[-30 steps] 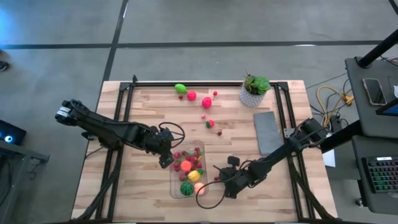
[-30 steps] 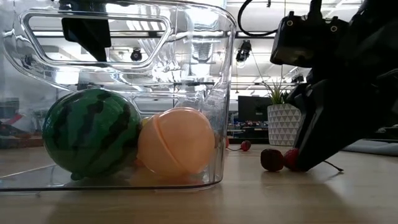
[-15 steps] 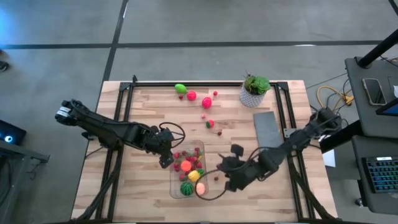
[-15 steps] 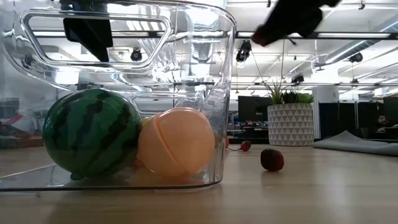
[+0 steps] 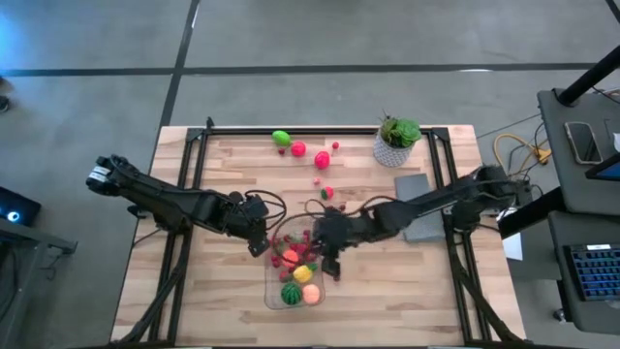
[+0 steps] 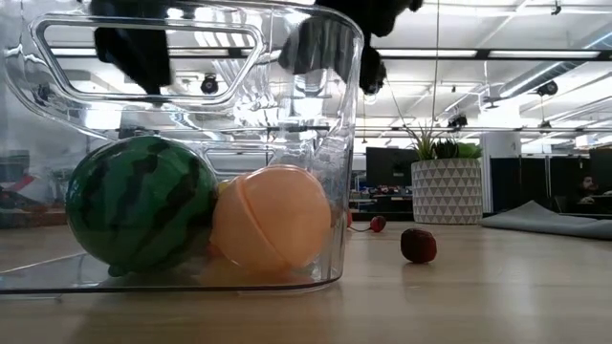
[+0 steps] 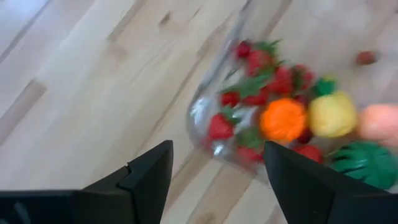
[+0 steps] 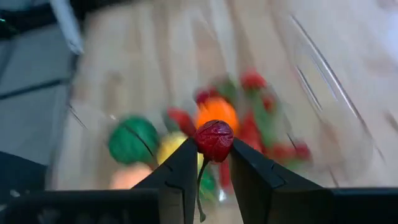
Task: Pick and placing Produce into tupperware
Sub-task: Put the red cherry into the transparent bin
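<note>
**Spotter:** Produce first, left to right. Your left gripper point(image 5: 258, 244) sits above the left edge of the tupperware point(image 5: 272, 291), fingers point(image 7: 146, 177) spread with nothing between them. The tub already holds a watermelon point(image 6: 142, 203), a peach-coloured ball point(image 6: 272, 230), an orange piece point(image 7: 283, 119) and many small red berries.

**Operator:** And my right side?

**Spotter:** Your right gripper point(image 8: 214, 163) hangs over the tub's right edge, pinching a small dark-red berry point(image 8: 214, 139) by its tips, stem trailing down. I'd say bring it over the middle of the tub before you release; let go low, since a piece that round will likely bounce off the heap.

**Operator:** What's still out?

**Spotter:** One dark-red piece point(image 6: 418, 246) lies loose just right of the tub. Farther back, a green piece point(image 5: 281, 138) and several red ones sit near the far edge.

**Operator:** Surface, room?

**Spotter:** Pale wooden butcher-block table point(image 5: 213, 301). Potted plant point(image 5: 396, 141) far right, grey slab point(image 5: 423, 191) beside it. Grey floor around; an office with ceiling lights behind.
</note>
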`<act>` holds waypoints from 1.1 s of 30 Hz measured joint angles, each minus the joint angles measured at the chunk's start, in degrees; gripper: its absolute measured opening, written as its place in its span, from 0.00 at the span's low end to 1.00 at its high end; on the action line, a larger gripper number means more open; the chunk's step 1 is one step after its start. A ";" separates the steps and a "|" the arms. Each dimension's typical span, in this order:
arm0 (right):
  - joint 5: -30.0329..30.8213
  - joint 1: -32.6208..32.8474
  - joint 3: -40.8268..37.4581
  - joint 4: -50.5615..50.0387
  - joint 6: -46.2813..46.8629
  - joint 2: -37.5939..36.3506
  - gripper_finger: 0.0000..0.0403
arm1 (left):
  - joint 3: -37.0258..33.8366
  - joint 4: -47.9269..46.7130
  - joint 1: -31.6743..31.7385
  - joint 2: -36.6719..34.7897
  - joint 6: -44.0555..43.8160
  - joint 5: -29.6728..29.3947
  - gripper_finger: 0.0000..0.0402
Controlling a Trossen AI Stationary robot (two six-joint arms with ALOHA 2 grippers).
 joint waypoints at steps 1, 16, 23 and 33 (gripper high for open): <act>-1.36 -0.23 1.12 -0.38 -1.01 0.93 0.20 | -0.06 -1.68 0.02 -0.08 -0.92 -0.02 0.59; -10.66 -2.72 10.04 -7.23 0.97 8.20 0.50 | -0.13 -8.96 -0.15 -3.50 -4.64 -2.92 0.59; -3.26 0.06 12.56 -28.21 -2.71 6.59 0.56 | -0.13 -7.14 -1.01 -2.79 -3.84 -2.77 0.59; 7.52 12.89 6.22 -27.50 -5.46 7.14 0.56 | -0.17 -4.91 -1.29 -0.24 -0.61 -2.74 0.59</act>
